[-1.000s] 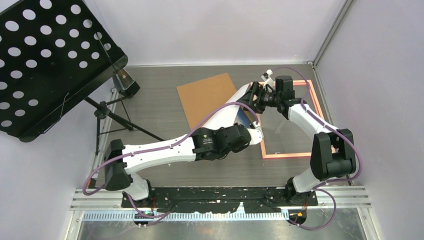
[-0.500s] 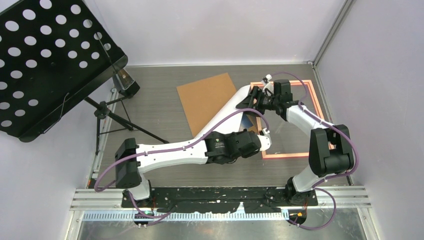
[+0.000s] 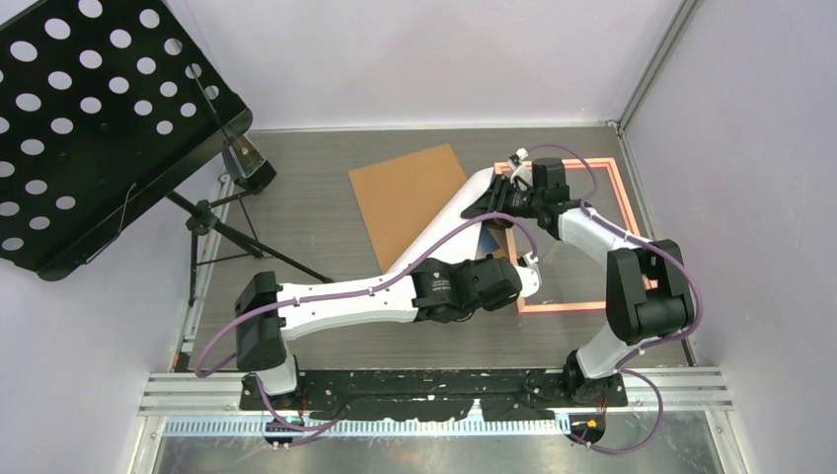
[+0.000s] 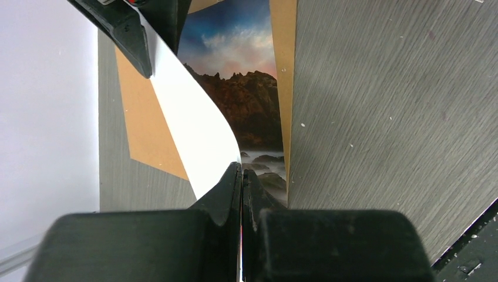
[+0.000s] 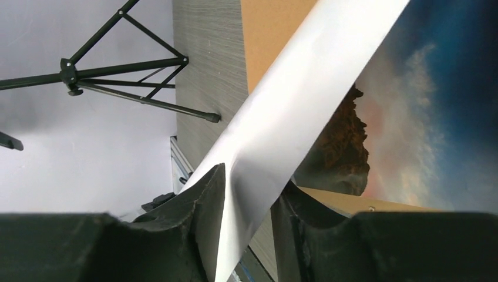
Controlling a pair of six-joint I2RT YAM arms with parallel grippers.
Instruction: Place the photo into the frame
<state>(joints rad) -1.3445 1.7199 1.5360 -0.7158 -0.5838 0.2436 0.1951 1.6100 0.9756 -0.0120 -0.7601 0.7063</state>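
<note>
The right gripper (image 5: 246, 179) should pinch squarely before either arm lowers, or the bowed sheet will skew. The glossy rectangular sunset photo (image 4: 252, 100), white-backed, arches in the air beside the left rail of the thin pink-orange rectangular frame (image 3: 563, 307). The left gripper (image 4: 241, 176) is clamped on the photo's near edge. The right fingers straddle its far edge, but I cannot tell whether they grip it.

One photo (image 3: 456, 219), near the middle of the picture. One pink-orange frame (image 3: 624, 193), at right of centre. One brown backing board (image 3: 405, 193), just left of the photo. One black perforated music stand (image 3: 89, 118), upper left. One table (image 3: 316, 197). Two robot arms: the left arm (image 3: 345, 301) and the right arm (image 3: 642, 296). Two tools: the left tool (image 4: 241, 176) and the right tool (image 5: 249, 182).
</note>
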